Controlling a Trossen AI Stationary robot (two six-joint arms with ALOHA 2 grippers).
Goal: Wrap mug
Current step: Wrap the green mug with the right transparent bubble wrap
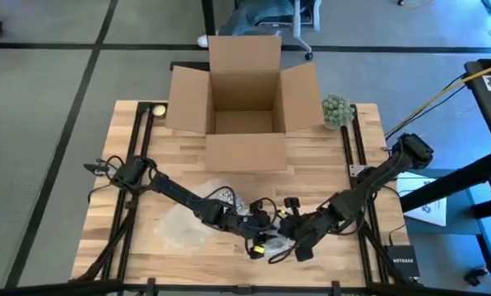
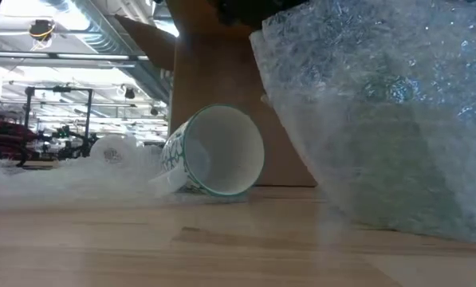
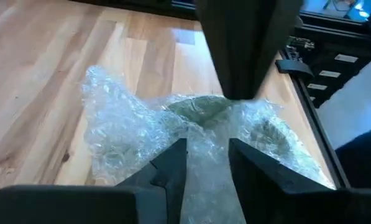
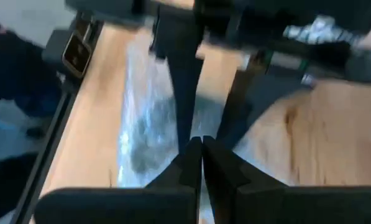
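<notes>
left gripper (image 3: 207, 158) is open over a strip of bubble wrap (image 3: 141, 130) low over the worktop (image 1: 327, 164); right gripper (image 4: 201, 155) is pinched closed beside it, probably on the same sheet. mug (image 2: 214, 151) lies on its side near the box (image 1: 245, 90).

Wooden counter, box at the back, wrap up front

The light plank counter (image 1: 327, 168) carries an open cardboard box (image 1: 243, 103) at its far edge. Beside the box on one side sits a green succulent, on the other a small pale ball (image 1: 158, 110). Nearer than the box, a mug (image 2: 214, 151) lies on its side amid clear bubble wrap (image 1: 183, 226).
</notes>
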